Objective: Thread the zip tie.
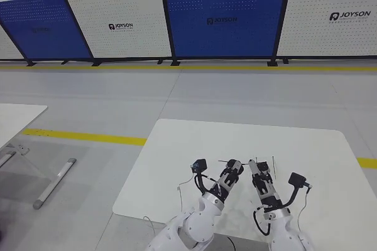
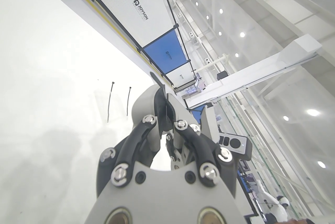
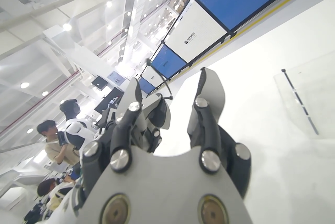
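Observation:
My left gripper (image 2: 165,102) is shut on a black zip tie (image 2: 157,80), whose strap sticks out past the fingertips. In the right wrist view that zip tie (image 3: 161,77) curves up from the left gripper (image 3: 160,109), which sits between my right gripper's spread fingers. My right gripper (image 3: 168,75) is open and holds nothing. From above, the left gripper (image 1: 231,167) and right gripper (image 1: 256,168) stand close side by side near the front of the white table (image 1: 176,150).
Two spare black zip ties (image 2: 110,101) (image 2: 128,100) lie flat on the table just beyond the grippers. One spare zip tie (image 3: 299,100) rests on a clear plastic sheet (image 3: 314,78). The table's far edge meets grey floor with a yellow line (image 1: 81,135).

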Action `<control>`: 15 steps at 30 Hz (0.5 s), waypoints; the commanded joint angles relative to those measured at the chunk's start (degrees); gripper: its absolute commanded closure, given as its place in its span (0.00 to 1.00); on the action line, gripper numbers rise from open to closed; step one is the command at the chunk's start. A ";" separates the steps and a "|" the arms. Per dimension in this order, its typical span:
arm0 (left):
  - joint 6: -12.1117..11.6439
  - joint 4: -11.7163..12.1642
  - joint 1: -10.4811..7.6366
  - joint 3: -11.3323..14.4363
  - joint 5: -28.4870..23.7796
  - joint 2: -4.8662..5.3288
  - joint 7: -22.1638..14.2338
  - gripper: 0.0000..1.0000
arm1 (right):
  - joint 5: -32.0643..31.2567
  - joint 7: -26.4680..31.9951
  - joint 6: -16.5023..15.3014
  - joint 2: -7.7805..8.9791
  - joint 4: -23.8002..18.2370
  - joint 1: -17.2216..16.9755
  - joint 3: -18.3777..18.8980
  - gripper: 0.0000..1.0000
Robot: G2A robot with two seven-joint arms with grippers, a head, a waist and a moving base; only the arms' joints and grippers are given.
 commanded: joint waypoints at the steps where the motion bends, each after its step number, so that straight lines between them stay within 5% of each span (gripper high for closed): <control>1: -0.12 0.02 0.03 -0.02 -0.03 0.00 0.04 1.00 | -0.16 -0.58 0.01 0.01 0.20 -0.09 0.08 0.62; 3: -0.28 0.02 0.08 -0.05 -0.04 0.00 0.05 1.00 | -0.35 -0.99 0.07 0.03 0.43 -0.09 0.16 0.67; 8: -0.66 -0.12 0.27 0.00 0.11 0.01 0.06 1.00 | -0.82 -1.37 0.08 0.08 0.79 -0.05 0.18 0.99; 15: -0.75 -0.30 0.64 -0.01 1.04 0.10 0.16 1.00 | -1.36 -1.04 -0.06 0.15 0.79 0.33 -0.02 1.00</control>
